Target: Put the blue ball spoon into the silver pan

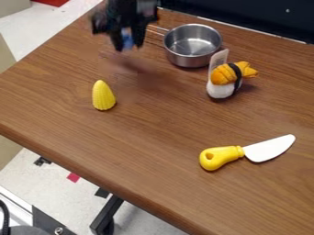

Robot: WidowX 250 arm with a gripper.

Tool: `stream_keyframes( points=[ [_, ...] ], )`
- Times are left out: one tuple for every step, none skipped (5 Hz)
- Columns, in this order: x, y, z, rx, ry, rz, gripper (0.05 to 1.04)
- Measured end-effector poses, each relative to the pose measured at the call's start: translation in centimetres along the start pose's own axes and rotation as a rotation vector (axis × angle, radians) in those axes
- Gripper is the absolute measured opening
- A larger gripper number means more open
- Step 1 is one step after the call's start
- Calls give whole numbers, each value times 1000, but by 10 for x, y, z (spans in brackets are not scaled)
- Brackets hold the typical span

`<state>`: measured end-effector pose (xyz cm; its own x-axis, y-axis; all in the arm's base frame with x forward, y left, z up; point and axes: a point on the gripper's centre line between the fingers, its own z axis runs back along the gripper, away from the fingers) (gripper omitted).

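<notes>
The black gripper (128, 45) hangs over the table's upper left part, blurred, with its fingers closed around a small blue thing (127, 39), apparently the blue ball spoon. Most of the spoon is hidden by the gripper, so its full shape cannot be made out. Just right of the gripper, the silver pan (191, 58) stands upright on the table, its inside bare and its thin wire handle pointing left towards the gripper. The held blue piece is to the left of the pan, outside its rim.
Right below the pan stands a sushi toy (222, 78) with an orange top and a clear upright piece. A yellow corn toy (103, 96) is on the left of the wooden table (141, 151). A toy knife (268, 149) with a yellow handle lies at the lower right.
</notes>
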<state>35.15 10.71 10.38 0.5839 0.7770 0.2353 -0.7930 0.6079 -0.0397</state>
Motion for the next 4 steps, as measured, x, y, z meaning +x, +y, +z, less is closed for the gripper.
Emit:
stream_keyframes(
  points=[
    [3, -33, 18, -24, 52, 22, 404],
    [-3, -68, 16, 0, 94, 62, 404],
    [-20, -78, 9, -6, 116, 45, 404],
    [-31, -90, 3, -13, 123, 59, 404]
  ],
)
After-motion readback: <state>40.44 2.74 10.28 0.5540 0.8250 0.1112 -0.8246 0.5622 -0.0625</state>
